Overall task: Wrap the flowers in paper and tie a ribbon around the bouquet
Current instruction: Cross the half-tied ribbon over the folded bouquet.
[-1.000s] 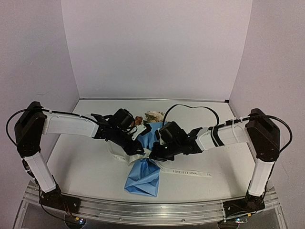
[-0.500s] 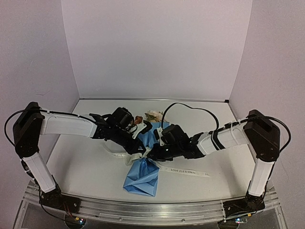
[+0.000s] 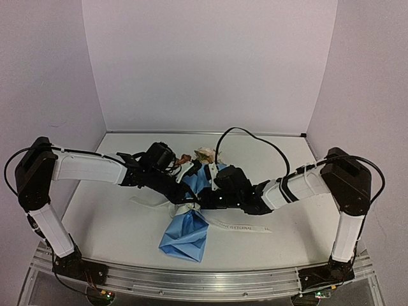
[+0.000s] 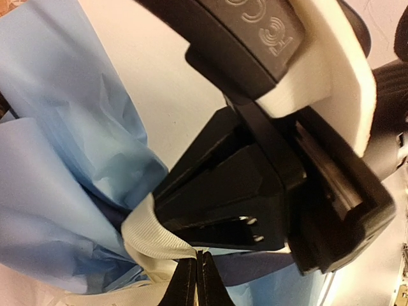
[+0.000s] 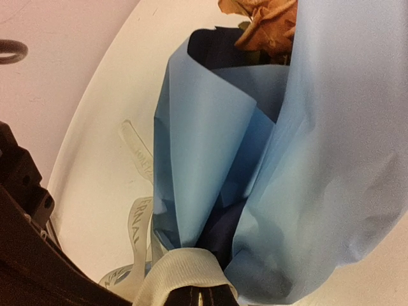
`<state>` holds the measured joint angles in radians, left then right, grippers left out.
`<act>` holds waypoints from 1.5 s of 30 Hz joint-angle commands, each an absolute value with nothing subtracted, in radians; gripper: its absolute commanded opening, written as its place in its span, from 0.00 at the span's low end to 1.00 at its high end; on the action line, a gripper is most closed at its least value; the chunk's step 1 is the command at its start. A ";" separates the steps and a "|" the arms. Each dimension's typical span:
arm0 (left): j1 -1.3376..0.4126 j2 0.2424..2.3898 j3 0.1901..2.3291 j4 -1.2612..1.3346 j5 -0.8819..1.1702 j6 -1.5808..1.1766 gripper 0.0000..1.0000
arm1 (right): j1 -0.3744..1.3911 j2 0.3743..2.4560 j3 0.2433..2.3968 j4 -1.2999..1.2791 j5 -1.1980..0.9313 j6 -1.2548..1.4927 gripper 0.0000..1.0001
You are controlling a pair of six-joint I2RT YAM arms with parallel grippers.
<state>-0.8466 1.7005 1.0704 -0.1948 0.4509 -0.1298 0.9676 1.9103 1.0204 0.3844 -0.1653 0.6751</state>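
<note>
Hiding most of the flowers [image 3: 203, 155], paper [image 3: 185, 234] leaves few blooms visible.

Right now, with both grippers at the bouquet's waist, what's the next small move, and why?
Probably draw the two grippers slowly apart to cinch the wrap. The left gripper and right gripper are each shut on the ribbon, which crosses the gathered neck of the paper. No finished bow is visible, so tightening likely comes first.
</note>
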 commanded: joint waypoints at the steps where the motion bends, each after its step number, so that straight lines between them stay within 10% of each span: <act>1: -0.838 1.662 1.053 -0.144 0.479 -0.169 0.00 | 0.974 1.971 0.999 0.574 -0.082 0.617 0.00; 15: -0.815 1.636 1.022 -0.107 0.419 -0.230 0.05 | 1.013 2.014 0.991 0.732 -0.098 0.321 0.00; 34: -0.790 1.485 0.981 -0.108 0.422 -0.255 0.43 | 1.013 2.059 1.043 0.732 -0.123 0.230 0.00; 45: -0.689 1.526 1.015 -0.211 0.253 -0.304 0.24 | 1.013 2.068 1.053 0.732 -0.132 0.218 0.00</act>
